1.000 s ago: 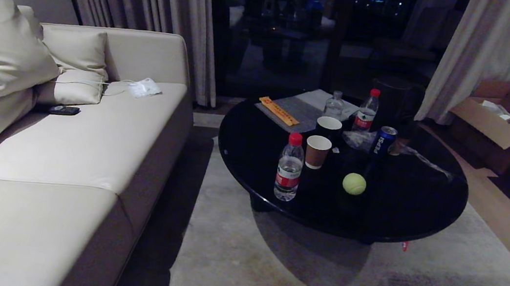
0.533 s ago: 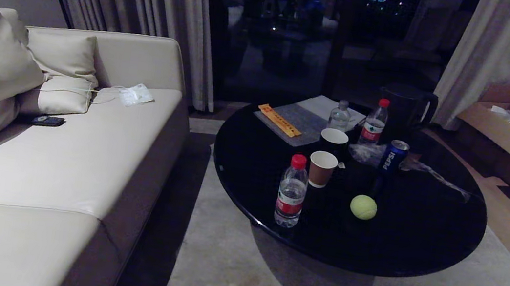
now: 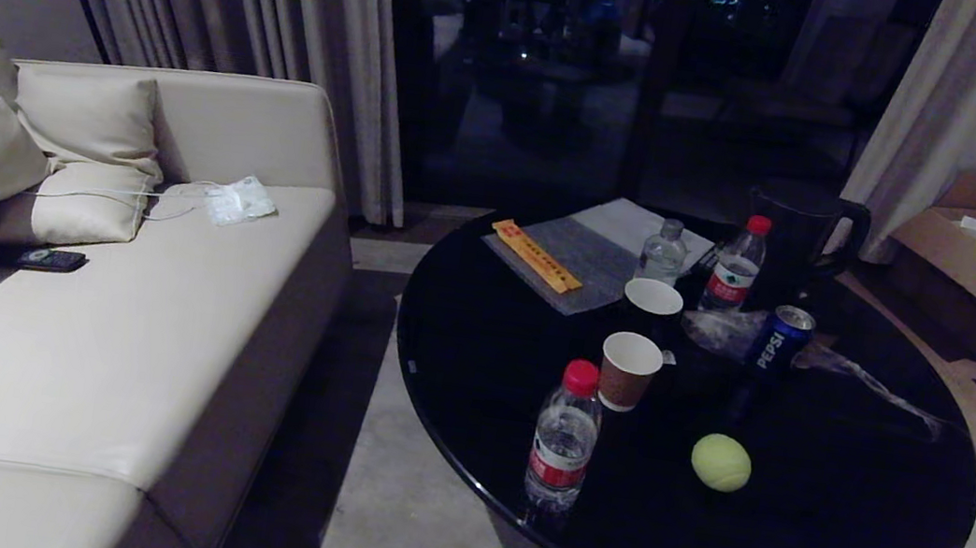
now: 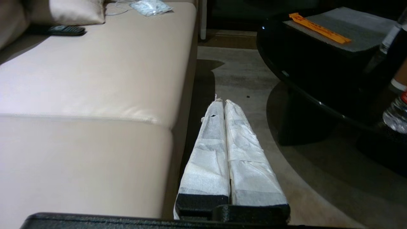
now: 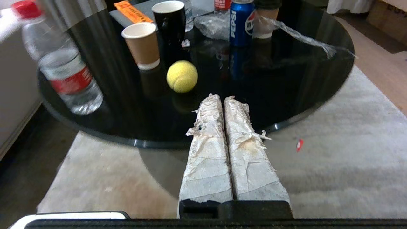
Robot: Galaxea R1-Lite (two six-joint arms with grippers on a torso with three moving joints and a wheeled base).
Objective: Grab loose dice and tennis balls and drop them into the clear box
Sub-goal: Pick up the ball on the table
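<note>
I've collected nothing yet: one ball [image 3: 721, 462] lies on the black worktop [image 3: 839, 547]; no clear box or dice in sight. Right claw [image 5: 221, 97] and left claw [image 4: 221, 101] pressed together, empty.

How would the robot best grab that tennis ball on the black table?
Probably across the widest middle of the tennis ball, coming down from above. It is round, so any side grips alike, and it lies alone on the table, with the paper cup and Pepsi can standing apart. The right hand, now shut, is nearest.
</note>
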